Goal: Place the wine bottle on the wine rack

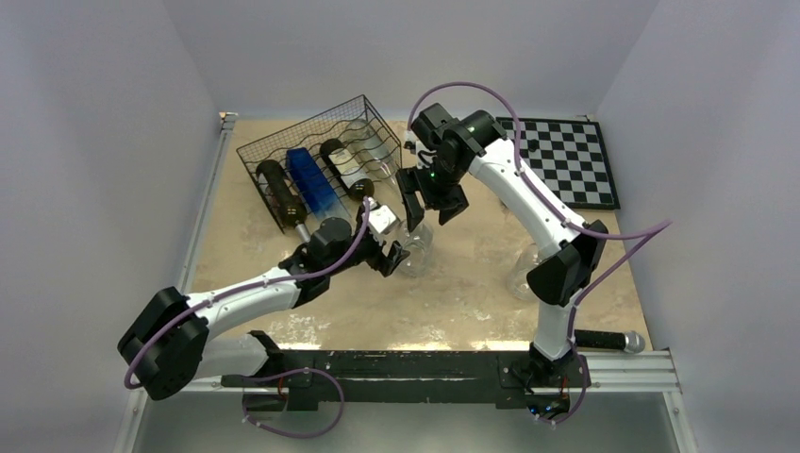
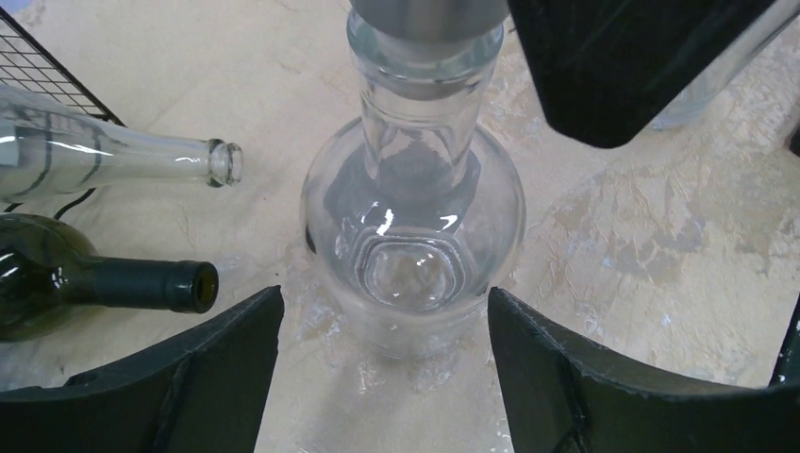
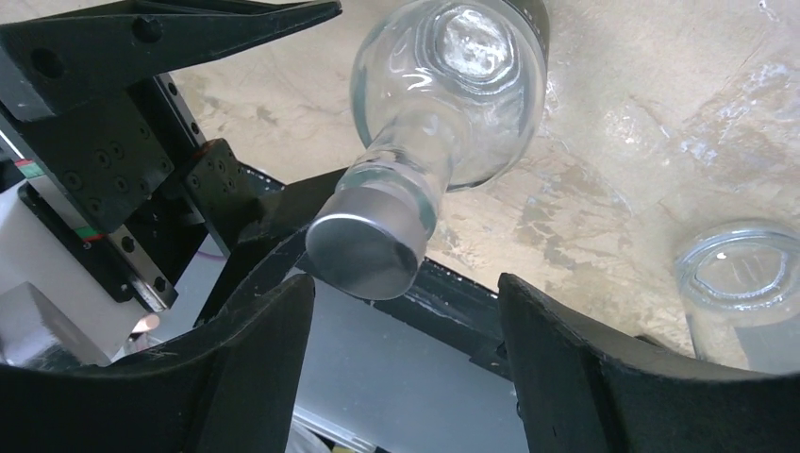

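Beige, scuffed table [image 1: 472, 293], grey walls all round. The wine rack [image 1: 316, 156] sits at the back left, already holding several bottles lying down. From my left wrist I see a clear bottle neck [image 2: 123, 160] and a dark green bottle [image 2: 104, 283] poking out of it. The chessboard [image 1: 566, 160] is at the back right.

The wine bottle [image 1: 415, 247] is clear glass with a silver cap. It stands on the table near the middle, cap up, just in front of the rack and not on it.

My left gripper [image 2: 385, 297] is beside the bottle, jaws spread wide. Both fingers are still short of the round body [image 2: 412, 226], and neither touches it. My right gripper [image 3: 406, 283] hangs above the bottle, jaws also apart. The cap [image 3: 363, 255] is near the gap between them, unclamped.

A second clear glass vessel [image 3: 745, 283] stands off to the right, well apart.
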You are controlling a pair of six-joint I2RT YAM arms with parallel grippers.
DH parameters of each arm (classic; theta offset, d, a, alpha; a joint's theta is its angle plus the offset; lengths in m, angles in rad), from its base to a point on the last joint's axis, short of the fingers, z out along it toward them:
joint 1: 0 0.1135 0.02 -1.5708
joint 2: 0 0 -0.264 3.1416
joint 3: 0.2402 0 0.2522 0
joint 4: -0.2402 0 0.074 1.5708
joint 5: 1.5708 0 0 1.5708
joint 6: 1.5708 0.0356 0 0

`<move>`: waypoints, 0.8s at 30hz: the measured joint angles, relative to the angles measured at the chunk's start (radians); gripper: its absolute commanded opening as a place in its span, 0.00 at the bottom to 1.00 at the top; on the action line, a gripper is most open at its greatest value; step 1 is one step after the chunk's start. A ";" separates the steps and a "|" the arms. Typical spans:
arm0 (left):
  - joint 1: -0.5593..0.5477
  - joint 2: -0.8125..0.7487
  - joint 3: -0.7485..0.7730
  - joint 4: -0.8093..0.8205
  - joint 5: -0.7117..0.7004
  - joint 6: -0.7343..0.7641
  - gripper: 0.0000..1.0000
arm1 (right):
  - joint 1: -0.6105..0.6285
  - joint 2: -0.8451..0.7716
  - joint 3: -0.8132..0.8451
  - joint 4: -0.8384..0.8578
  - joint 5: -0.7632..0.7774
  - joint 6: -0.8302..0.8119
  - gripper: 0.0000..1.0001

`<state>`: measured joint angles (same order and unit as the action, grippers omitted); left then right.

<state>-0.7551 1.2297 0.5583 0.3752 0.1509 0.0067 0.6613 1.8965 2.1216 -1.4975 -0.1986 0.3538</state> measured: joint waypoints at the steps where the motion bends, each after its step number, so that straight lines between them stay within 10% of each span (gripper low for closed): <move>1: 0.000 -0.008 0.000 -0.001 -0.006 -0.005 0.83 | 0.006 -0.003 -0.002 0.005 0.006 0.002 0.75; 13: 0.000 -0.080 0.000 -0.028 -0.129 -0.023 0.83 | 0.052 0.049 0.044 0.024 0.067 0.005 0.65; 21: 0.002 -0.121 0.000 -0.043 -0.192 -0.024 0.84 | 0.061 0.145 0.097 -0.012 0.148 0.011 0.05; 24: 0.002 -0.131 0.000 -0.060 -0.209 -0.026 0.84 | 0.051 0.139 0.091 -0.006 0.107 0.014 0.00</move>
<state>-0.7528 1.0985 0.5583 0.3157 -0.0582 -0.0196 0.7128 2.0354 2.2124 -1.5036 -0.0917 0.3676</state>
